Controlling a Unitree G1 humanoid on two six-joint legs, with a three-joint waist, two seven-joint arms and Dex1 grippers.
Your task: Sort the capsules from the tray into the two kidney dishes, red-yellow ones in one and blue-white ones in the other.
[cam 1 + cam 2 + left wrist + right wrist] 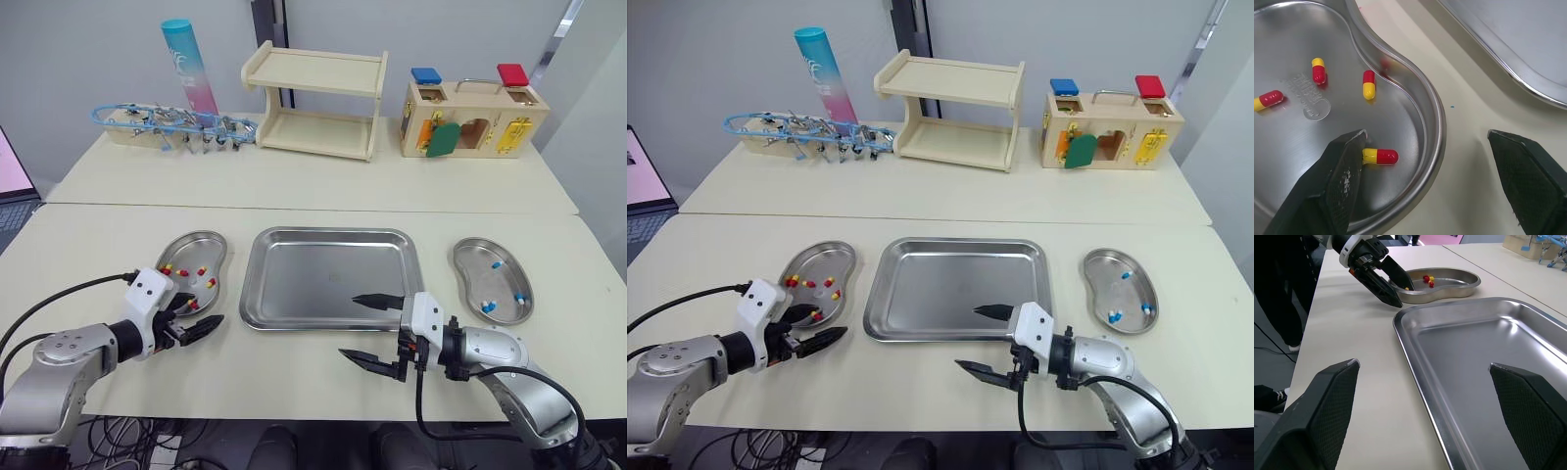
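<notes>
The steel tray in the middle of the table holds no capsules. To its left, a kidney dish contains several red-yellow capsules. To the tray's right, another kidney dish contains three blue-white capsules. My left gripper is open and empty, straddling the near rim of the left dish. My right gripper is also open and empty, with one finger over the tray's near right corner and the other over the table in front of it.
At the back of the table stand a wooden two-tier shelf, a wooden lock box, a turquoise-pink tube and a rack of blue-handled tools. A laptop sits beyond the left table edge.
</notes>
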